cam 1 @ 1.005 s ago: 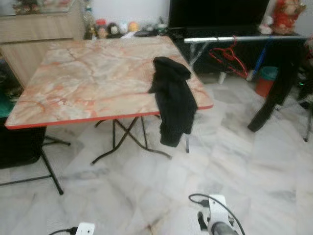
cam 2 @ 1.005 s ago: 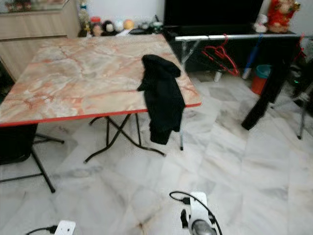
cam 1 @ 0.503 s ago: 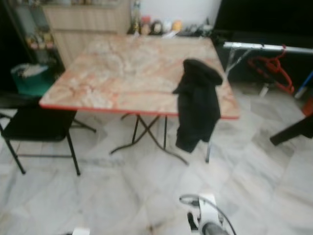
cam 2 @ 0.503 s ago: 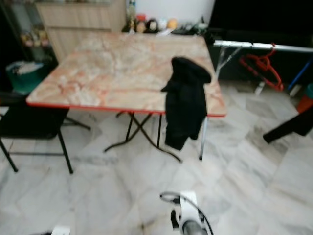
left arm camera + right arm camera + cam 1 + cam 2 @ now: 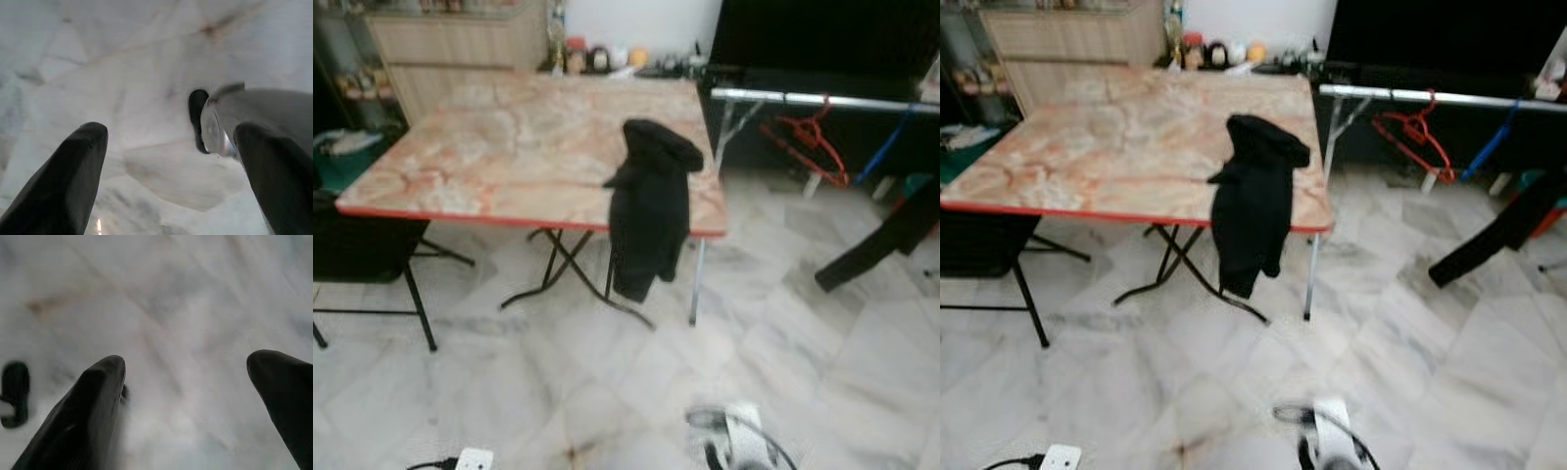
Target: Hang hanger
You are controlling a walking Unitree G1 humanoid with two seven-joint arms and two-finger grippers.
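Worktop [image 5: 460, 147] carries a black garment [image 5: 651, 211] draped over its near right corner. Beyond that corner, a red hanger [image 5: 808, 142] hangs on the rail [image 5: 822, 100]. Judgement: approach stage; close on the garment squarely before reaching. Left hand [image 5: 166, 161] and right hand [image 5: 190, 396] spread wide, empty, over floor [image 5: 607, 392].

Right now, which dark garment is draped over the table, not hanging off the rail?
The black jacket, slung over the marble-top table's near right edge. The other dark garment hangs to the right, beyond the red hanger on the metal rail.
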